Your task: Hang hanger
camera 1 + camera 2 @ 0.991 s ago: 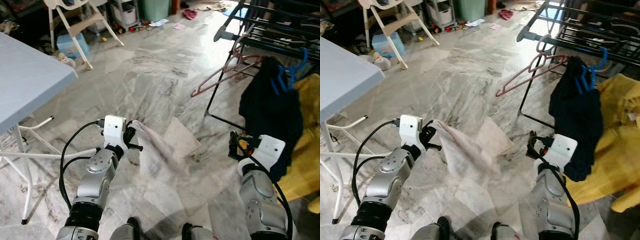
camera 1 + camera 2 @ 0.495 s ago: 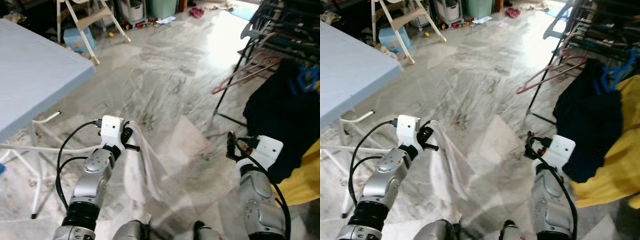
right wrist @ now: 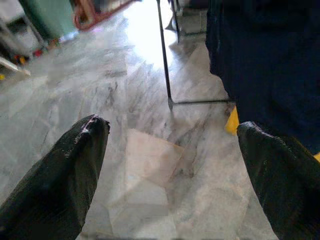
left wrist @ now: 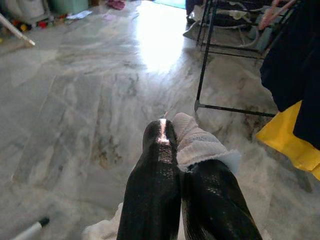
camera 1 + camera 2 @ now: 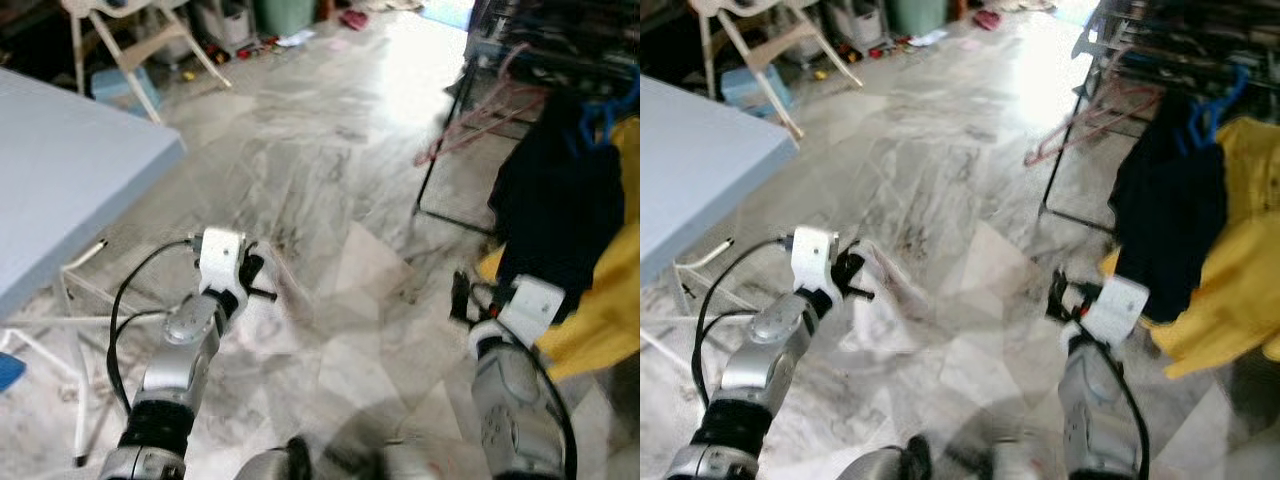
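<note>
Over on the left, the blue-grey table is standing on thin white legs, with a pale chair and some clutter behind it, well apart from where the work is going on. Just inside of that, the left gripper is hovering low over the marble floor, its two black fingers pressed together and pinching a whitish, thin cloth. The rest of the cloth is trailing down and blurring as everything sways; I'd guess it is being carried towards the rack to be hung, though I cannot make out a hanger inside it.

Further right, the right gripper is held out at about the same height with its fingers spread wide and nothing between them. That looks to me like readiness to take hold of something near the rack.

Beyond it, the black drying rack is standing on slim legs. A pink hanger is dangling tilted from its near rail, thin-framed and bare of clothing. To its right a dark garment is hanging on a blue hanger, which is hooked over the rack, with a yellow cloth draped beside and below it. The hangers I can see are all at the rack, well apart from both grippers.
</note>
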Robot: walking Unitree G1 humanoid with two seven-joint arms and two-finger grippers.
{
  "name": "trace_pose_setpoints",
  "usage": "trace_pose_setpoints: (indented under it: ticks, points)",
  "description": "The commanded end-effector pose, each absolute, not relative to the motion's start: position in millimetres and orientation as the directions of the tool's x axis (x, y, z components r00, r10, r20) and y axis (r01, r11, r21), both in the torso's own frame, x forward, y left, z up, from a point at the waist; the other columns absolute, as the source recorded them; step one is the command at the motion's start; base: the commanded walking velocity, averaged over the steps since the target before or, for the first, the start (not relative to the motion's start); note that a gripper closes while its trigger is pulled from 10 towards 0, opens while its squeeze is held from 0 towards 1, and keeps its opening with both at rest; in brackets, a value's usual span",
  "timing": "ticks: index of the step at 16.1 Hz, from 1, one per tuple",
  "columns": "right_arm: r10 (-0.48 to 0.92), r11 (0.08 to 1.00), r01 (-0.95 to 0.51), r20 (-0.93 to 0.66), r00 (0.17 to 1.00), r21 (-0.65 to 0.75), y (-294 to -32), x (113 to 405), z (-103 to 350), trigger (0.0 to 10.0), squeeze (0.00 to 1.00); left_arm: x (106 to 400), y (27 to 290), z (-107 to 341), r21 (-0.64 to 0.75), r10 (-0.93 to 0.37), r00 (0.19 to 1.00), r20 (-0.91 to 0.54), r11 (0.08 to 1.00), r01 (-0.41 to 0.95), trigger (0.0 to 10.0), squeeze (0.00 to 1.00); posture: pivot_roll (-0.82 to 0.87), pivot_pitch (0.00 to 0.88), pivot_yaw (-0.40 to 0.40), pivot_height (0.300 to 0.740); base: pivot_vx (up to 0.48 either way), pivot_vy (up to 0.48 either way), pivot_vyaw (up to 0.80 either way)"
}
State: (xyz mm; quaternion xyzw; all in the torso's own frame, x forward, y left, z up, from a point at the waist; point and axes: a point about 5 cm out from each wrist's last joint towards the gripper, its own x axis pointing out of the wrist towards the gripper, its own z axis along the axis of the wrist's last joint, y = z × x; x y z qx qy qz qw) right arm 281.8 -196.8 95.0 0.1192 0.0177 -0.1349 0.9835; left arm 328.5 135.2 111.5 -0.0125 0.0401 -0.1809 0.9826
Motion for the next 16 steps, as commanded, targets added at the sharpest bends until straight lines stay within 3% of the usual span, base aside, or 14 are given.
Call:
trace_pose_setpoints:
  ticks: [1, 7, 10, 13, 16]
  points:
    - [-0.273, 0.934, 0.286, -0.09, 0.958, 0.212, -198, 278, 89, 10.0, 0.0, 326, 131, 111, -0.035, -0.386, 0.92, -0.068, 0.923, 0.384, 10.0, 0.0, -0.07, 0.189, 0.082, 0.74, 0.0, 0.439, 0.0]
    - [-0.296, 0.934, 0.308, -0.091, 0.951, 0.179, -200, 276, 88, 10.0, 0.0, 322, 127, 107, -0.025, -0.399, 0.913, -0.078, 0.917, 0.399, 10.0, 0.0, -0.07, 0.191, 0.08, 0.74, 0.0, 0.059, 0.0]
    - [-0.264, 0.961, 0.269, -0.065, 0.962, 0.067, -195, 277, 88, 10.0, 0.0, 317, 132, 101, 0.056, -0.343, 0.938, -0.056, 0.937, 0.346, 10.0, 0.0, -0.07, 0.192, 0.074, 0.74, 0.0, 0.0, 0.0]
    - [-0.112, 0.994, 0.112, -0.031, 0.993, 0.012, -178, 276, 91, 10.0, 0.0, 310, 143, 87, -0.035, -0.213, 0.975, -0.07, 0.977, 0.211, 10.0, 0.0, -0.08, 0.186, 0.039, 0.74, 0.0, 0.0, 0.0]
    - [-0.003, 0.997, 0.001, -0.03, 1.0, -0.073, -171, 278, 92, 10.0, 0.0, 299, 141, 78, -0.061, -0.193, 0.979, -0.068, 0.98, 0.189, 10.0, 0.0, -0.06, 0.17, -0.022, 0.74, 0.0, 0.0, 0.0]
